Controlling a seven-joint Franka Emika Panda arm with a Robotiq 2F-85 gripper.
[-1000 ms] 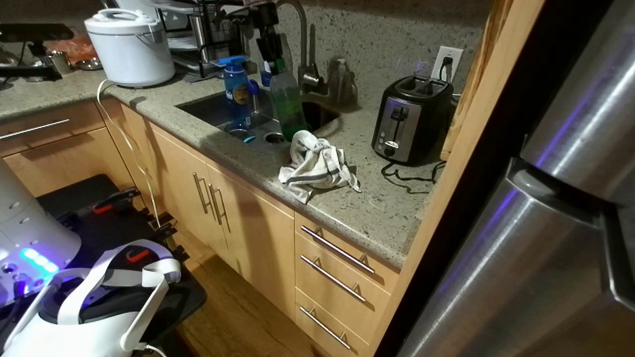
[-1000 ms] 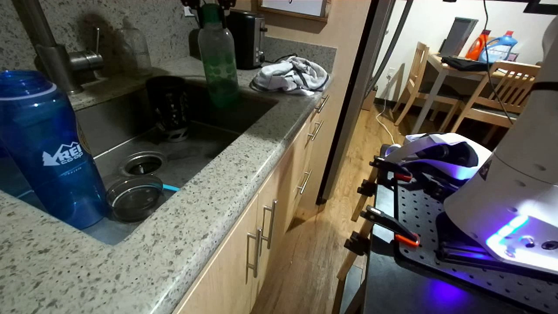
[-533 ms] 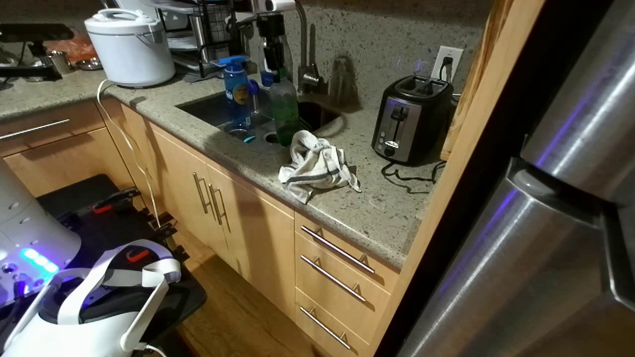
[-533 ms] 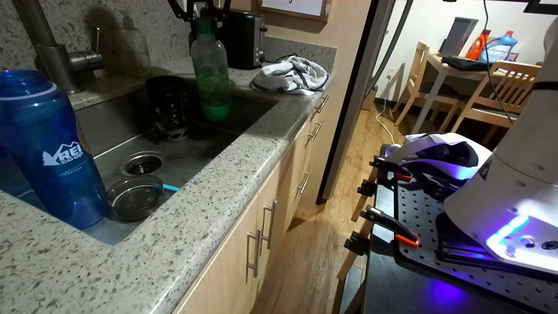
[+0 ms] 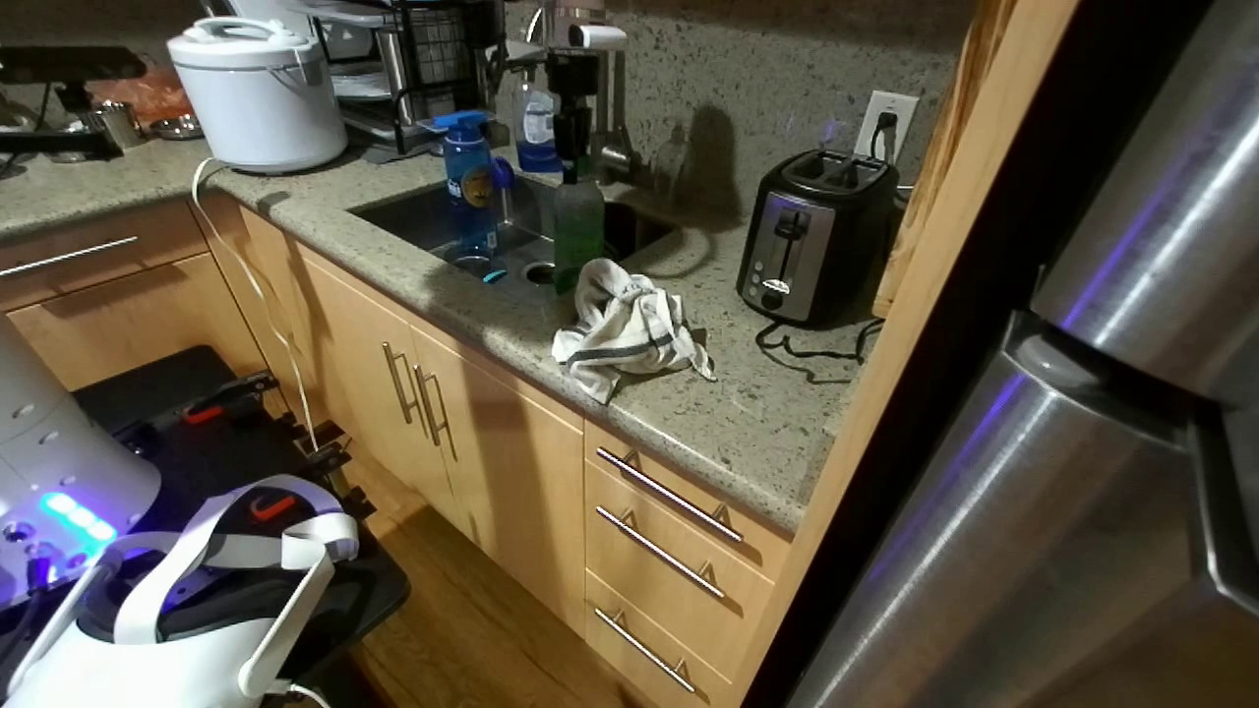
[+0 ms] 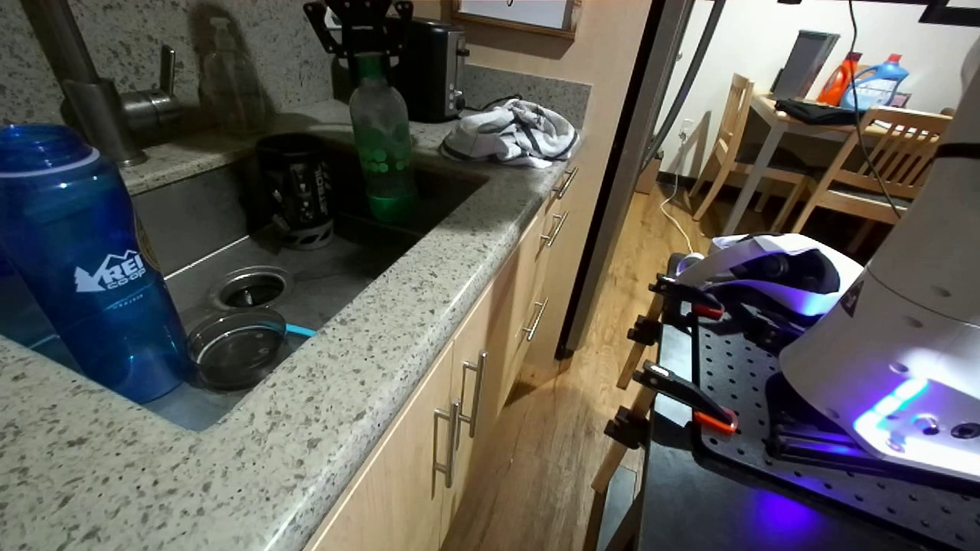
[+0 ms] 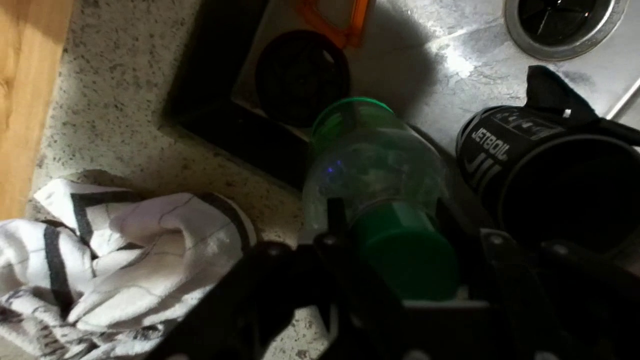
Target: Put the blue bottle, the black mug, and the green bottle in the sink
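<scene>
The green bottle (image 5: 578, 221) stands nearly upright inside the sink (image 6: 199, 218), by the end nearest the towel; it also shows in an exterior view (image 6: 383, 138) and in the wrist view (image 7: 375, 160). My gripper (image 7: 392, 215) is shut around its green cap, with a finger on each side; the gripper also shows in an exterior view (image 6: 371, 61). Whether the bottle's base touches the sink floor I cannot tell. The black mug (image 6: 295, 191) stands in the sink beside the bottle, and in the wrist view (image 7: 492, 150) its open top shows. The blue bottle (image 6: 92, 268) stands in the sink's opposite end.
A striped towel (image 6: 509, 134) lies on the counter beside the sink, with a black toaster (image 5: 816, 236) behind it. The faucet (image 6: 99, 99) and a clear pump bottle (image 6: 230, 84) stand at the back. A glass dish (image 6: 237, 348) and a black round thing (image 7: 302, 77) lie in the sink.
The gripper has lowered the green bottle further into the sink, and the bottle has gone from tilted to nearly upright. The mug, blue bottle and towel have not moved.
</scene>
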